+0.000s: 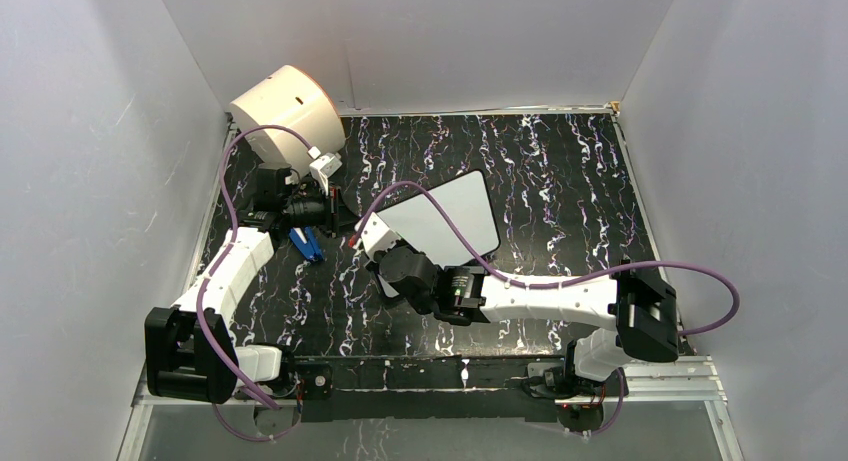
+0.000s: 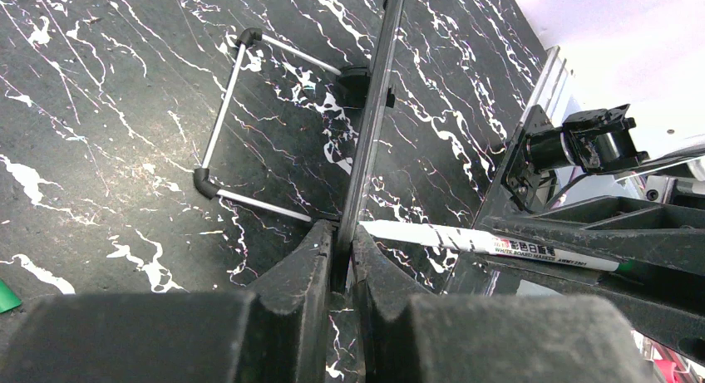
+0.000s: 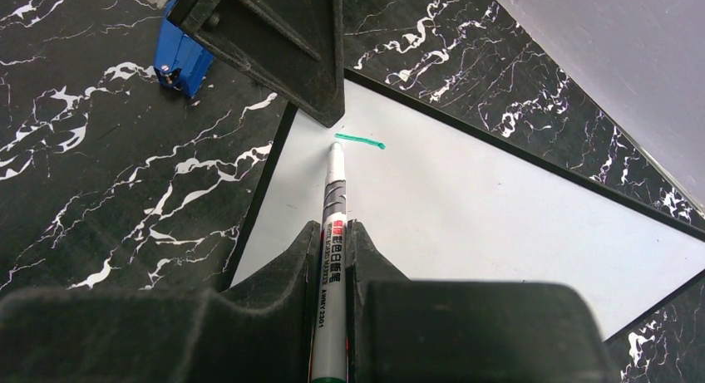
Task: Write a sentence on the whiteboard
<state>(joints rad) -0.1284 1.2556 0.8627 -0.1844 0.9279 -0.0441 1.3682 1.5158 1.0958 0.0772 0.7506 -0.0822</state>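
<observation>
The whiteboard [image 1: 450, 219] is held tilted above the black marbled table. My left gripper [image 1: 337, 217] is shut on its left frame edge; in the left wrist view the board [image 2: 372, 125] shows edge-on between the fingers of that gripper [image 2: 341, 238]. My right gripper [image 3: 332, 227] is shut on a white-barrelled green marker [image 3: 335, 184], whose tip touches the board's surface [image 3: 482, 208] near the left corner. The only writing is one short green stroke [image 3: 359, 140] beside the tip. The marker also shows in the left wrist view [image 2: 490, 242]. From above, the right gripper [image 1: 372, 243] is at the board's near-left corner.
A cream cylindrical drum [image 1: 287, 106] stands at the back left. A blue object [image 1: 306, 244] lies on the table left of the board, also in the right wrist view [image 3: 184, 57]. The board's wire stand [image 2: 224, 134] hangs above the table. White walls enclose the table.
</observation>
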